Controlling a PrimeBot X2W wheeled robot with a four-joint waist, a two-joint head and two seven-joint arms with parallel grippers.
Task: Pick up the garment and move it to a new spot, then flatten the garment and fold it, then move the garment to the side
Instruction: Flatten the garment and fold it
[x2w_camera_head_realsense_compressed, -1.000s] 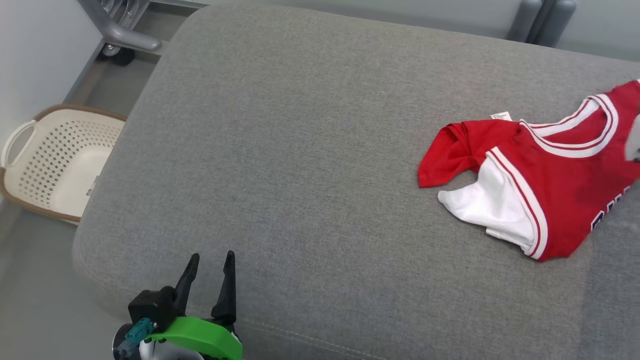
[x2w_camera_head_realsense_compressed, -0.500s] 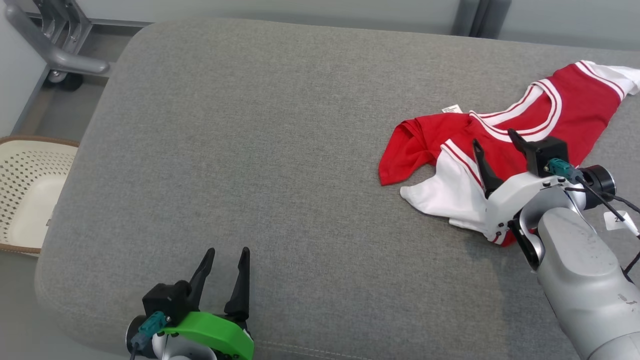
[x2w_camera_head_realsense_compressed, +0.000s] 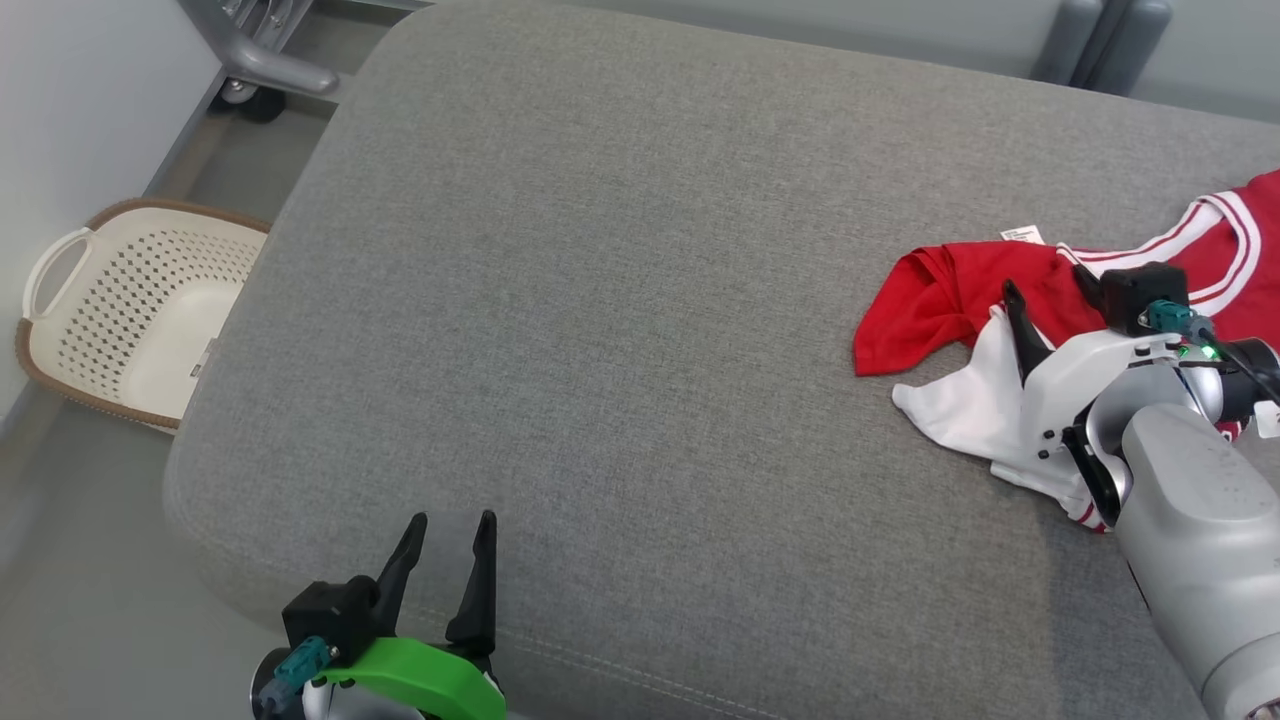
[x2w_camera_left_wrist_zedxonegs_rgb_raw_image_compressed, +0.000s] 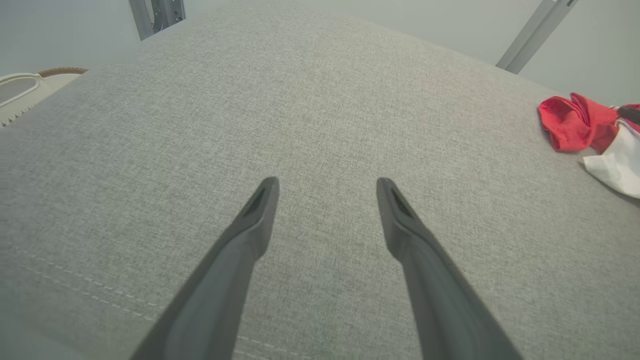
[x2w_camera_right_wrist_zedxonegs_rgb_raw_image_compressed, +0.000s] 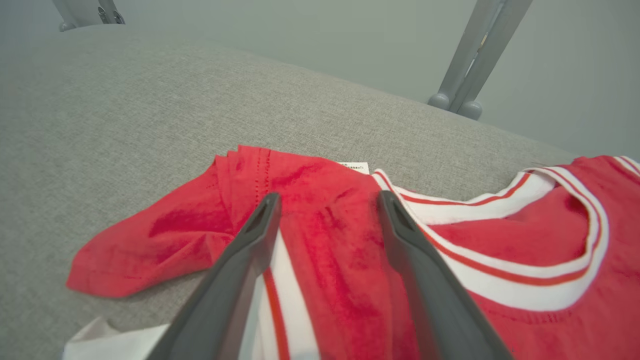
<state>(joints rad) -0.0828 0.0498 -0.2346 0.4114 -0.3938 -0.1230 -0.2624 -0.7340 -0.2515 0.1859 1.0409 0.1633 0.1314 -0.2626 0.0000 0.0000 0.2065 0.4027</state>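
The silver right arm is reaching in from the near right, its jaws standing wide and empty over the crumpled red-and-white jersey garment lying at the right of the grey fabric cushion. The green-wristed left arm is hanging at the near edge, jaws wide apart, gripping nothing.

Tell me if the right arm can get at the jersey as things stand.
Probably yes. The right gripper hangs open over the jersey, its fingers to either side of a red fold, and nothing lies between them and the cloth.
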